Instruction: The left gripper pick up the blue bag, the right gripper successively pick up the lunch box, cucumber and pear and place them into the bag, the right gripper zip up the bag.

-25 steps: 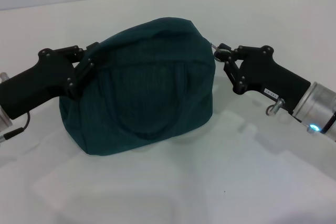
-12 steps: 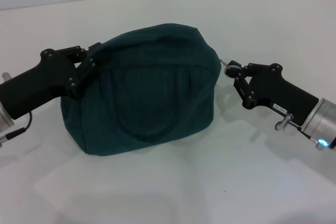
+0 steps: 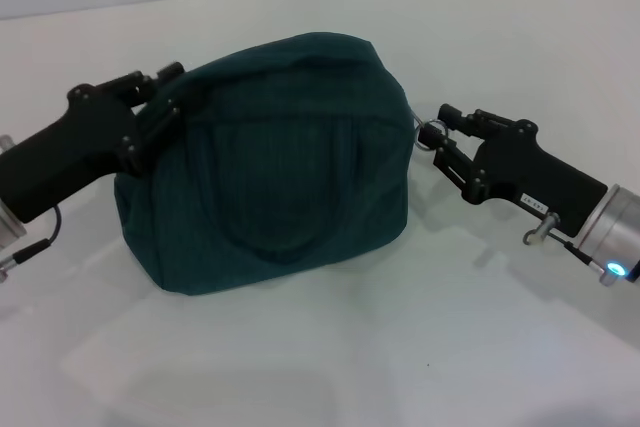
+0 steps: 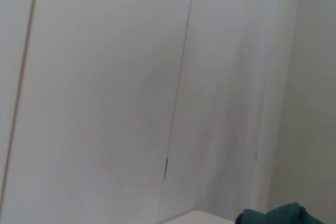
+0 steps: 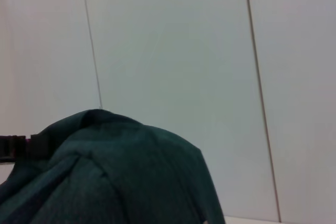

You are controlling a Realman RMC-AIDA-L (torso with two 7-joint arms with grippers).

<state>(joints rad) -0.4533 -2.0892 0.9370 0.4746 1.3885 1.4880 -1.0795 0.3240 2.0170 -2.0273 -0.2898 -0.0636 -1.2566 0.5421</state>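
Blue bag [image 3: 270, 162] sits bulging on the white tabletop [image 3: 330, 347], top closed over, between the two hands. Lunch box, cucumber and pear not visible anywhere, presumably inside already.

Left hand [image 3: 165, 97] is against the bag's upper end on its side, fingers pressed into the fabric; looks clamped on a fold of cloth, but the contact is half hidden, so gripping is a judgement. Left wrist view shows only wall and a sliver of bag [image 4: 275, 216].

Right hand [image 3: 440, 127] is just off the opposite end of the bag, fingertips at the metal ring pull [image 3: 430, 134]. Fingers look parted around it rather than pinched; can't tell for sure whether the pull is held. Right wrist view shows the bag's domed top [image 5: 110, 177], and the left hand's fingers at the left edge.

Judged step: end of zipping, pull at the far end of the zipper.

Risks:
- If the right hand still has the ring and retreats, it drags the bag sideways or tips it, since the left hand anchors only one corner.
- If the left hand lets go first, the stuffed bag may slump or roll toward the right hand.
- Ring could snag on a fingertip during release.
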